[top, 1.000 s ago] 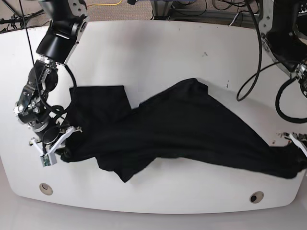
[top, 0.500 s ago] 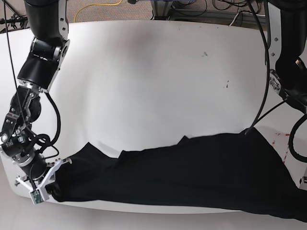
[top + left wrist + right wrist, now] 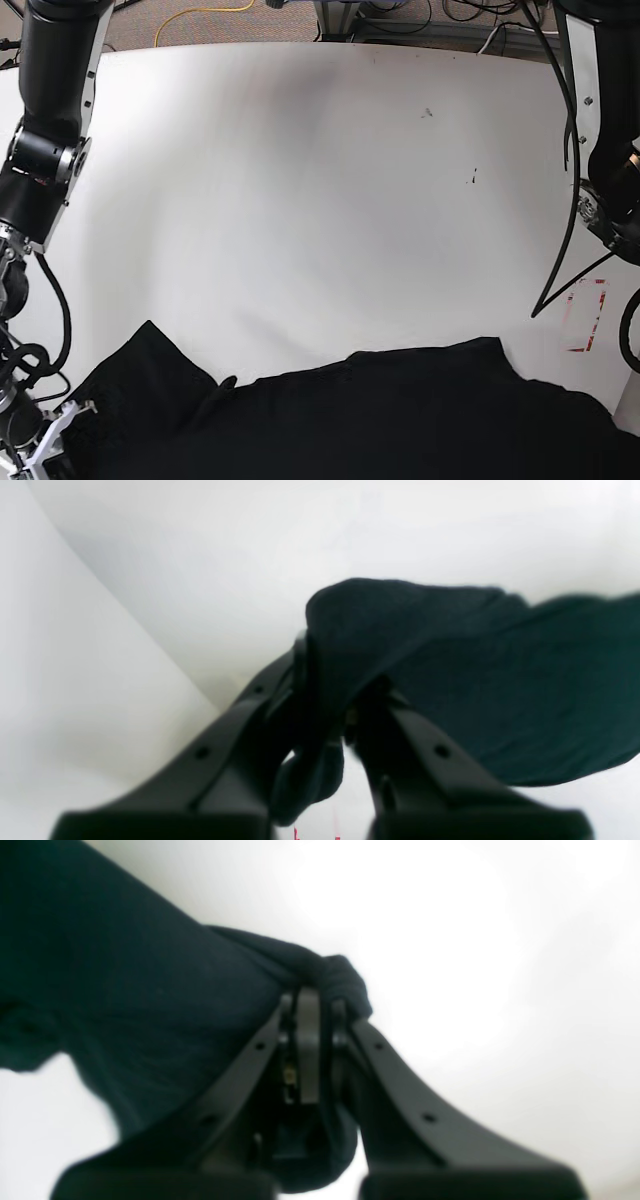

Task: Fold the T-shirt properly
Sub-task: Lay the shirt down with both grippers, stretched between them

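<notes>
**Op A:** Since a second ago I've lifted the shirt point(image 3: 380, 420) higher and toward the near edge. It already hung spread between both grippers; now it's pulled out long and low across the bottom of the base view, most of the table point(image 3: 320, 180) bare behind it.

**Op B:** Which step are you on?

**Op A:** Spreading, I'd say: stretching it flat between both arms before any fold. No fold is made yet.

**Op B:** Grippers?

**Op A:** Nearest first. The left gripper point(image 3: 327, 680) is clamped tight on a bunched edge of the cloth, which wraps over the fingers point(image 3: 240, 720) and trails off to the side. The right gripper point(image 3: 310, 1010) is likewise pinched closed on a wad of cloth at its tips. In the base view only the left one shows, at the lower corner point(image 3: 50, 445); the right one is out of frame there.

**Op B:** Further out?

**Op A:** A sleeve-like flap peaks near my left gripper. Beyond that, just white table and a red-marked label point(image 3: 585, 315) by the far arm.

**Op B:** Next?

**Op A:** I judge it needs lowering flat, evenly tensioned, so no wrinkles are trapped before release.
</notes>
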Motion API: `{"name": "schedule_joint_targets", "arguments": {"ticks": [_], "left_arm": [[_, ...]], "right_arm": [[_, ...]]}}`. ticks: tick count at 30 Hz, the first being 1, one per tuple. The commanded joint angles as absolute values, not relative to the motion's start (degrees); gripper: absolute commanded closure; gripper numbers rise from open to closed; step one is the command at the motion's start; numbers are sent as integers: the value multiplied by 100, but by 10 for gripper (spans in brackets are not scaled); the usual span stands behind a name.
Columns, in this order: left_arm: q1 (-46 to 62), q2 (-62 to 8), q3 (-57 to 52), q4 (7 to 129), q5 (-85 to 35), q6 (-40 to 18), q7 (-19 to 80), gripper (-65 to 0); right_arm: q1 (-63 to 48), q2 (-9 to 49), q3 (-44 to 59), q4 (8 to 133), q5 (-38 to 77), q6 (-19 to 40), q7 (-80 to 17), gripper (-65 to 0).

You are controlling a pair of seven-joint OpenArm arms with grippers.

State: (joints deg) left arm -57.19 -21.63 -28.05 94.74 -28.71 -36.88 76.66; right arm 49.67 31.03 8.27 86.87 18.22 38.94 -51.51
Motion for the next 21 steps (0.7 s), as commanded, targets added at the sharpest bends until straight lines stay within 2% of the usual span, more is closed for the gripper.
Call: {"name": "schedule_joint_targets", "arguments": {"ticks": [1, 7, 11, 17, 21], "left_arm": [[-5886, -2211, -2809, 9516, -2905, -3662, 7477, 0], [-5552, -2044, -2738, 9525, -2905, -3662, 7503, 0], [-5147, -2009, -2765, 9534, -2923, -3688, 7512, 0], [-4418, -2009, -2782, 9552, -2932, -3697, 7512, 0], [-3776, -2018, -2782, 9684, -2941, -3705, 7512, 0]], "right_arm": [[5235, 3213, 884, 8725, 1763, 4000, -5182, 0], [4998, 3213, 1033, 8804, 1763, 4000, -5552, 0], [4347, 3169, 1631, 9068, 1771, 4000, -5604, 0], [3415, 3143, 1912, 9420, 1780, 4000, -5719, 0], [2598, 2844, 2457, 9710, 1780, 4000, -5763, 0]]}}
